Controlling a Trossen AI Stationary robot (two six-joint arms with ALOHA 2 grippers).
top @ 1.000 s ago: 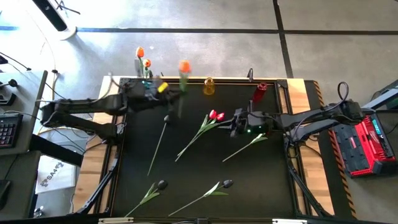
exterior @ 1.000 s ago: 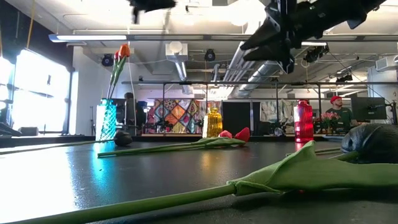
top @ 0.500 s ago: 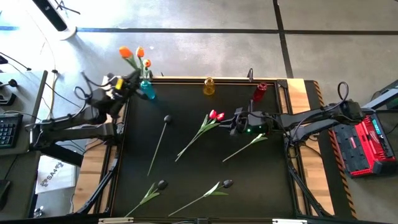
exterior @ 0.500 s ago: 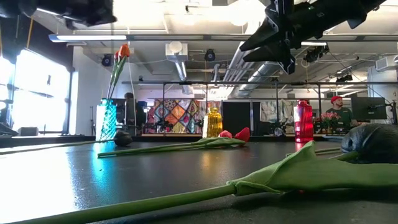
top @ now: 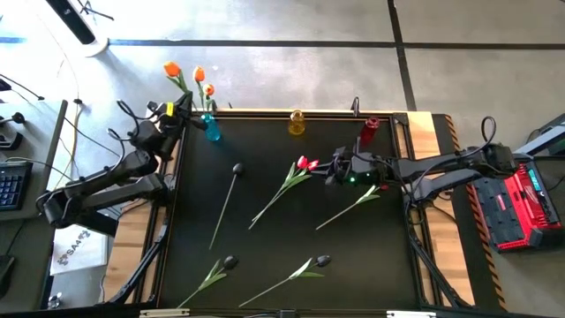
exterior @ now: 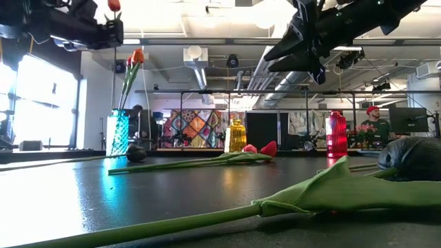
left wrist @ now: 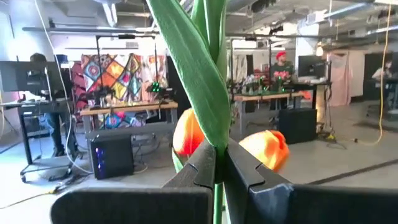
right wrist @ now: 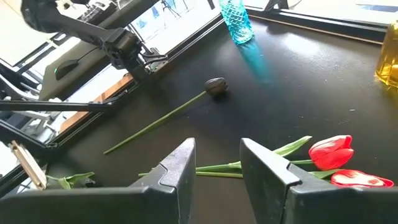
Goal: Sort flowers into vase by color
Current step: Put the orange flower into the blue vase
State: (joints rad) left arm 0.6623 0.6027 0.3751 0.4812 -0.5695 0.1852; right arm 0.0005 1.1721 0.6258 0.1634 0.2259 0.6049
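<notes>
Beside the ribbed teal glass vase [top: 211, 129], the left gripper [top: 174, 113] is pinching an orange tulip's [top: 172, 70] thin green stem. Right of that vase, the right gripper [top: 331, 170] is hovering, fingers spread, empty, over two glossy red tulips [top: 307, 163].

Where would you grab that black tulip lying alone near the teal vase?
Probably mid-stem, from straight above. The black tulip lies flat on the table, its thin stem running diagonally with bare surface on both sides, so fingers could straddle it crosswise; the head looks too round and soft.
</notes>
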